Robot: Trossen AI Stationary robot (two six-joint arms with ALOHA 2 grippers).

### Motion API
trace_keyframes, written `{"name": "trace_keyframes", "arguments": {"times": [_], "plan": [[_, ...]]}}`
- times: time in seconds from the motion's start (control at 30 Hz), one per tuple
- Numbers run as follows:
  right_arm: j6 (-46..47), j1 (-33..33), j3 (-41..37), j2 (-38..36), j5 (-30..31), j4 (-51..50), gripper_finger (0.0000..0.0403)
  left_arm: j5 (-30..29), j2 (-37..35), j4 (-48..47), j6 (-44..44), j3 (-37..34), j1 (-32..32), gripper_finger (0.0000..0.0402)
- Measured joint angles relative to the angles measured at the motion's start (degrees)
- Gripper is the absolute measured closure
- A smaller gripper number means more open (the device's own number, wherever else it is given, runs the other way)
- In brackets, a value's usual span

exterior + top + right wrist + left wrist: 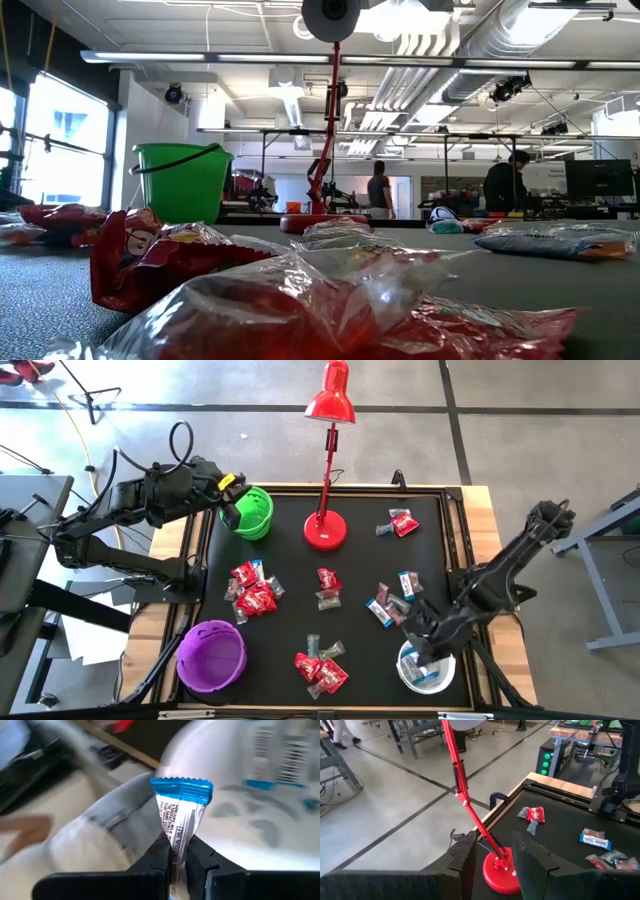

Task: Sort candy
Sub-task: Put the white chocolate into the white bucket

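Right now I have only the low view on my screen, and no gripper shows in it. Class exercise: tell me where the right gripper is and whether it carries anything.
Observer: The right gripper is over the white bowl at the table's front right, shut on a blue-and-white candy.
Operator: Is that bowl empty?
Observer: No, the right wrist view shows more blue-and-white wrappers lying in it.
Operator: And the left arm?
Observer: The left gripper hangs at the green bowl, fingers apart and nothing between them.
Operator: Where does red candy lie?
Observer: One red pile lies between the green and purple bowl.
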Motion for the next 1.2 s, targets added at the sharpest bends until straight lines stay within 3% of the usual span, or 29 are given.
{"name": "trace_keyframes", "arguments": {"times": [0.2, 0.33, 0.6, 0.77, 0.93, 1.2], "plan": [[4.0, 2.8, 0.0, 4.3, -0.5, -5.9, 0.038, 0.1, 0.0, -0.6, -0.1, 0.0, 0.0, 0.0296], [3.5, 2.9, 0.0, 5.3, 4.7, -5.3, 0.0376, 0.9, 0.0, -0.8, -1.1, 0.0, 0.0, 0.0296], [2.3, 2.9, 0.0, 5.3, 4.7, -5.0, 0.0316, 3.0, 0.0, -0.8, -1.1, 0.0, 0.0, 0.0296], [-1.5, 2.7, 0.0, 5.3, 4.6, -4.9, 0.0285, 3.0, 0.0, -0.8, -1.1, 0.0, 0.0, 0.0296], [-7.1, 1.3, 0.0, 3.3, 4.8, 0.4, 0.0283, 2.9, 0.0, -0.7, 0.3, 0.0, 0.0, 0.0296], [-17.9, -1.0, 0.0, -2.6, 15.3, 4.2, 0.0305, 2.9, 0.0, -0.7, 0.4, 0.0, 0.0, 0.0296]]}}
